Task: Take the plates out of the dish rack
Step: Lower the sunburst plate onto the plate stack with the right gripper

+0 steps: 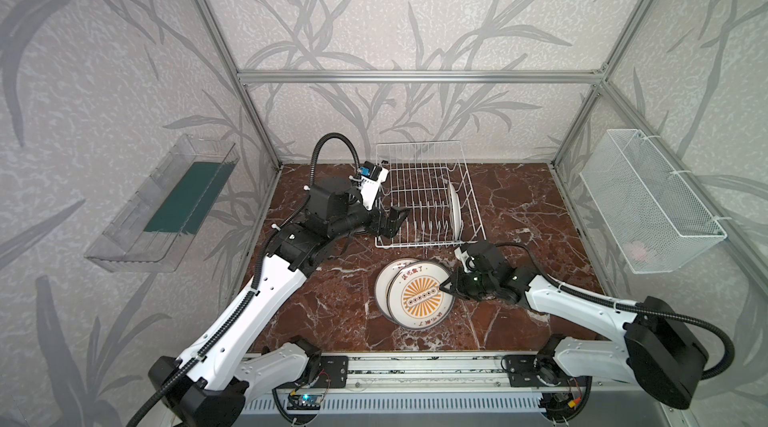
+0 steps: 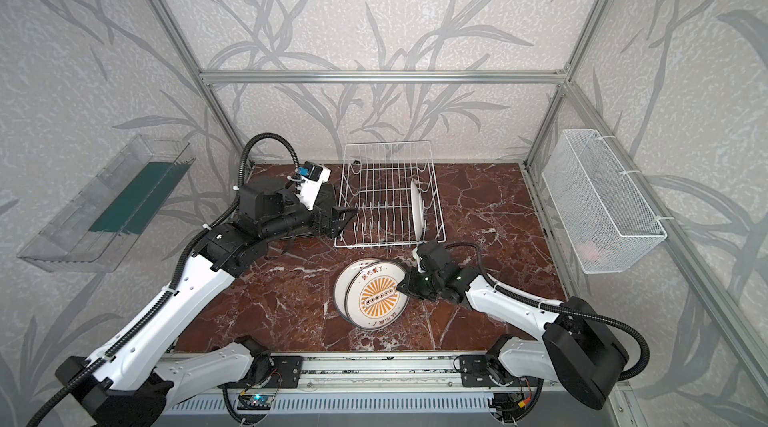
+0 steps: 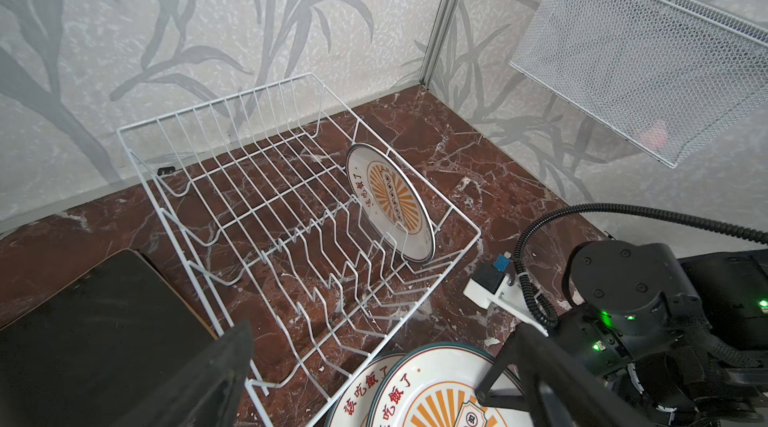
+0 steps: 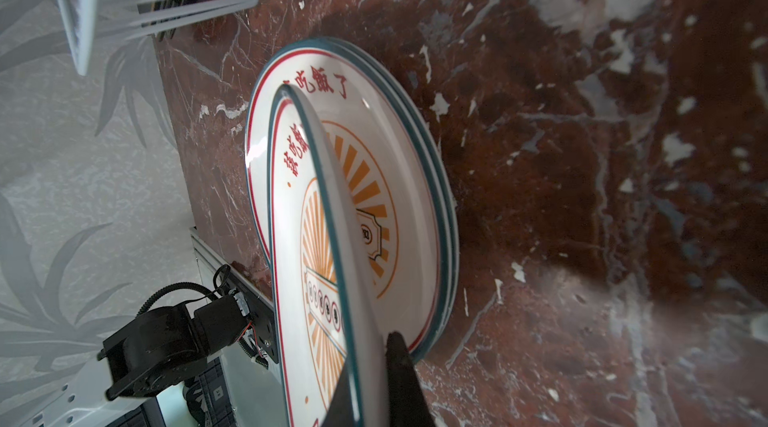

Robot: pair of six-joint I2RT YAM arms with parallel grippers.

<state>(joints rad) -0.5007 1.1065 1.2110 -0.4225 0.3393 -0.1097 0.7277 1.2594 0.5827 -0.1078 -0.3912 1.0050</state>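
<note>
Clear wall tray [image 1: 124, 234], white mesh basket [image 1: 648, 204], red-brown marbled tabletop [image 1: 519, 204].

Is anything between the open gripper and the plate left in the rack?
Only empty tines of the dish rack lie between the left gripper and the last plate at its other end. No other plate blocks it.

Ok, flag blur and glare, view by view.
Left wrist view: the open left gripper shows black fingers blurred; the white wire dish rack and the round white plate standing in it are sharp. Right wrist view: the shut right gripper and the near rim of the round printed plate it holds are soft; the red-brown marble tabletop shows pale sheen. Both top views: evenly lit.
</note>
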